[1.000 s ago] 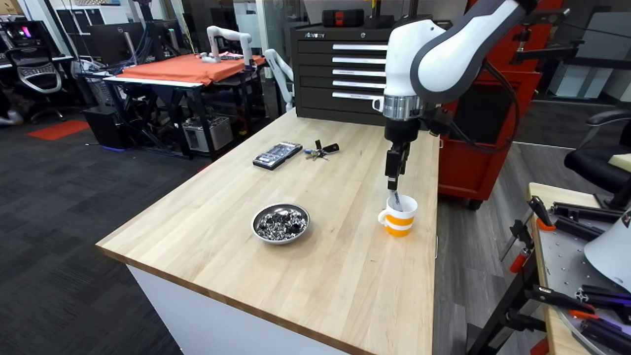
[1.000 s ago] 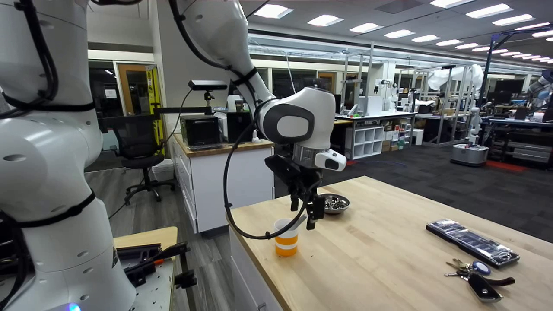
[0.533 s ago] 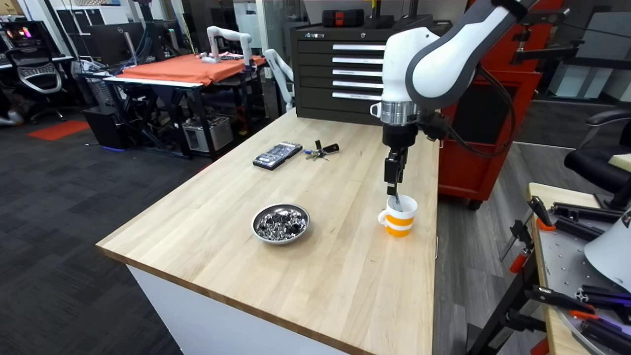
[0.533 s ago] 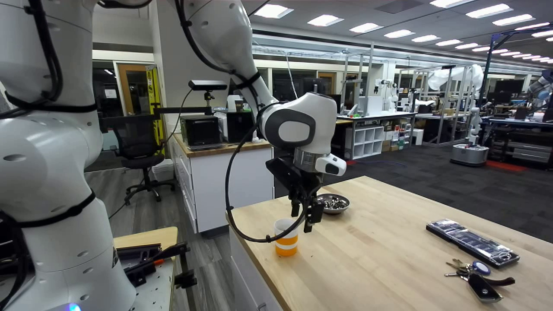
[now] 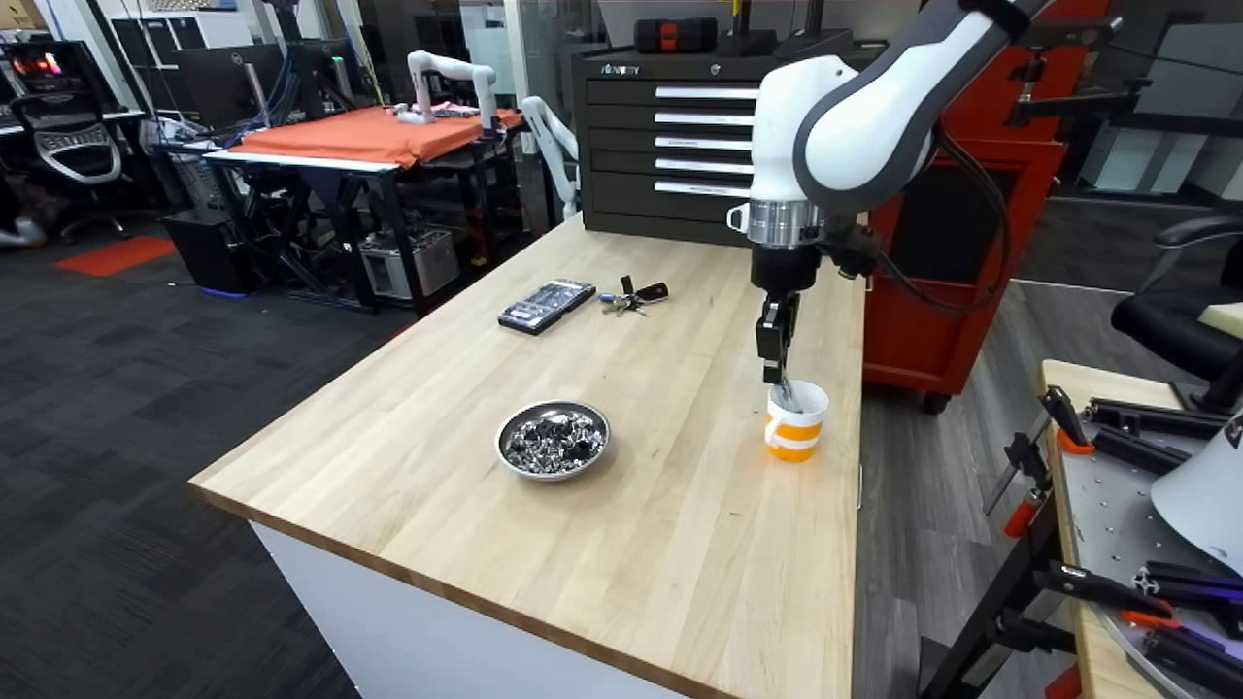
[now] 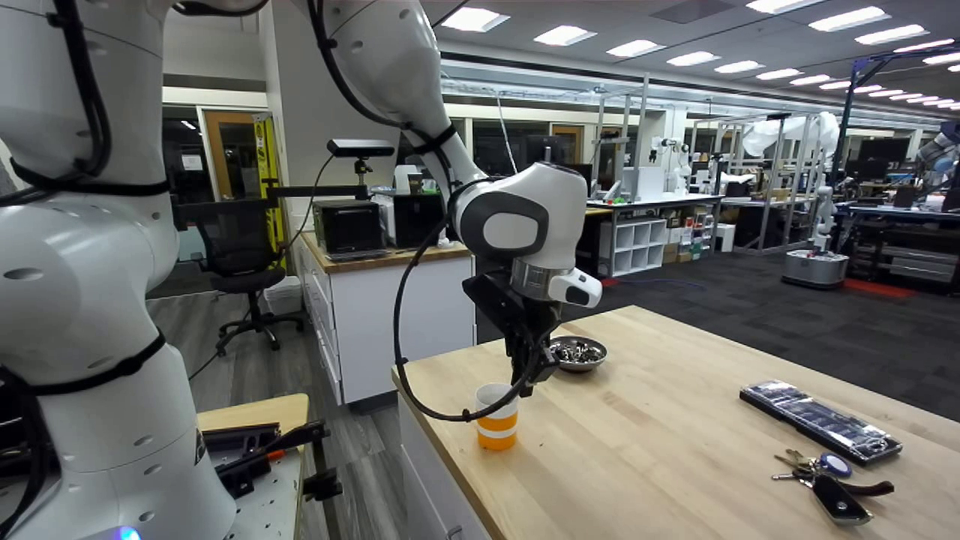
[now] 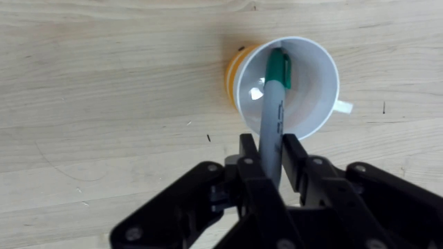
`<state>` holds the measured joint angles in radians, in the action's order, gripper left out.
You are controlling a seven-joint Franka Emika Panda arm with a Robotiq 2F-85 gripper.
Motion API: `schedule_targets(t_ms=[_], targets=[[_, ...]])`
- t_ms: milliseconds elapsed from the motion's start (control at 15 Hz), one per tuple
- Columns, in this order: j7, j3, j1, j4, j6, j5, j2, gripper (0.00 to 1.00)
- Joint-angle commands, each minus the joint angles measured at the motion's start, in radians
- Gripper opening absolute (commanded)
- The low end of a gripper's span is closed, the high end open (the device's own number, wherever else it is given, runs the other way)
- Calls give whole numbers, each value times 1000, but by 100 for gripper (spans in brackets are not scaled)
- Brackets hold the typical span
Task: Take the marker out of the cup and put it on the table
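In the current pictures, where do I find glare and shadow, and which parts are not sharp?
Wrist view: bright glare spots inside the cup, a soft brownish shadow on the table beside it, blurred lettering on the marker, nearest parts of the gripper soft; in an exterior view: ceiling lights burnt out to white, bright reflections on the flat case.

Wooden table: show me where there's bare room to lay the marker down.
In an exterior view, bare wood on the table lies between the metal bowl and the mug, and again between the bowl and the flat case. Crowded: at the mug, where the gripper holds the slanted marker, and around the case and keys.
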<state>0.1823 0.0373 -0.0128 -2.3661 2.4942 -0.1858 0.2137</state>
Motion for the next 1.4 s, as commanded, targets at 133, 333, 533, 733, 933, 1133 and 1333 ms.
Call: schedule_targets(t_ms=[133,333,533,733,933,1133,1333], targets=[[55,17,-23,6,6,-49,-1,4],[37,13,-16,-2,-9,-35,-21,4],[7,7,-8,-5,-27,-9,-46,4],[-8,3,-5,3,-46,1,-62,4],[-33,-6,-3,23,-76,26,-77,4],[-57,-16,-2,57,-122,57,-87,4],[-73,-27,-5,118,-196,88,-83,4]])
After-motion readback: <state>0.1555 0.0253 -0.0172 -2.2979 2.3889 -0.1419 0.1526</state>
